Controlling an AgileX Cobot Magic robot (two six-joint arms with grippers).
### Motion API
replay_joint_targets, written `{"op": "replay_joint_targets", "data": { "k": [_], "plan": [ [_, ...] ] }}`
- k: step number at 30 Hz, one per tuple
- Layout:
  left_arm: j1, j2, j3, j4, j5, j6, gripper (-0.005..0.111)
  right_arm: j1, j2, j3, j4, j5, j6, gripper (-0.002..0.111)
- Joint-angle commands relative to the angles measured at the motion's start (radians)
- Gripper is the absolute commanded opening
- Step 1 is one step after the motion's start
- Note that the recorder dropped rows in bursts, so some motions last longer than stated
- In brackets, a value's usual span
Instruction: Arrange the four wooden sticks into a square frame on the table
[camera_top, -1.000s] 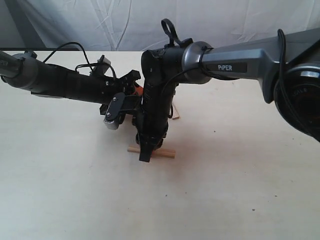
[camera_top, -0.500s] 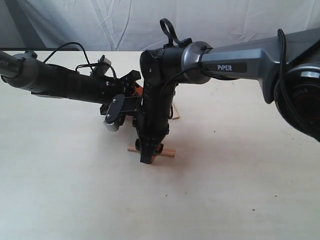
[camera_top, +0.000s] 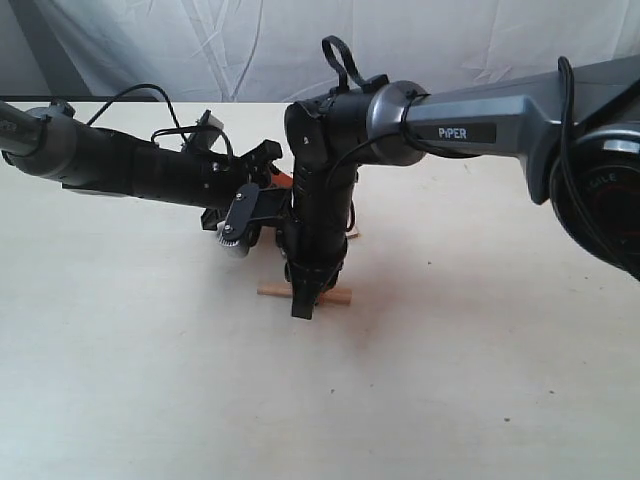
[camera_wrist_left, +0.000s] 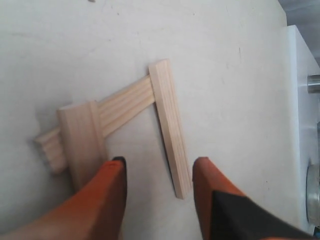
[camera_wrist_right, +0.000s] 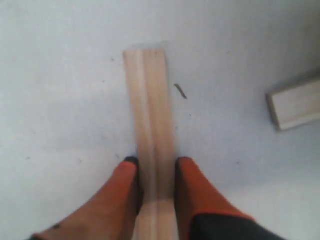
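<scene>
Three pale wooden sticks lie joined on the table (camera_wrist_left: 225, 75) in the left wrist view: a ribbed stick (camera_wrist_left: 120, 102) across, a stick (camera_wrist_left: 170, 125) running toward the camera from its end, and a third stick (camera_wrist_left: 80, 135) over its other end. My left gripper (camera_wrist_left: 159, 167) hovers open above them, its orange fingers (camera_wrist_left: 115, 180) astride the bare gap. My right gripper (camera_wrist_right: 155, 165) is shut on the fourth stick (camera_wrist_right: 150, 110), which lies lengthwise between its orange fingers (camera_wrist_right: 125, 175). In the exterior view that fourth stick (camera_top: 332, 296) shows under the right gripper (camera_top: 304, 300), with the left gripper (camera_top: 265, 200) behind it.
The end of another stick (camera_wrist_right: 295, 102) sits off to the side in the right wrist view. A small dark speck (camera_wrist_right: 180, 91) lies beside the held stick. White cloth backdrop (camera_top: 450, 40) hangs behind the table. Both arms crowd the middle.
The right gripper with its stick has shifted slightly farther back and right on the table. The left arm's wrist has stayed where it was.
</scene>
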Motion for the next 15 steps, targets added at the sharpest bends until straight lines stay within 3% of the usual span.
{"op": "replay_joint_targets", "data": {
  "k": [1,5,8,15],
  "plan": [
    [-0.003,0.003,-0.002,0.003,0.018,-0.002,0.042,-0.001,0.029,0.004,-0.031,0.055,-0.021,0.0],
    [-0.003,0.003,-0.002,0.003,0.02,-0.002,0.042,-0.004,0.016,-0.017,-0.179,0.087,-0.048,0.0],
    [-0.003,0.003,-0.002,0.003,0.02,-0.002,0.042,-0.017,-0.01,-0.021,-0.315,0.0,-0.052,0.0],
    [-0.001,0.003,-0.002,0.003,0.025,-0.002,0.042,-0.032,-0.037,-0.021,-0.361,-0.166,-0.23,0.0]
  ]
}}
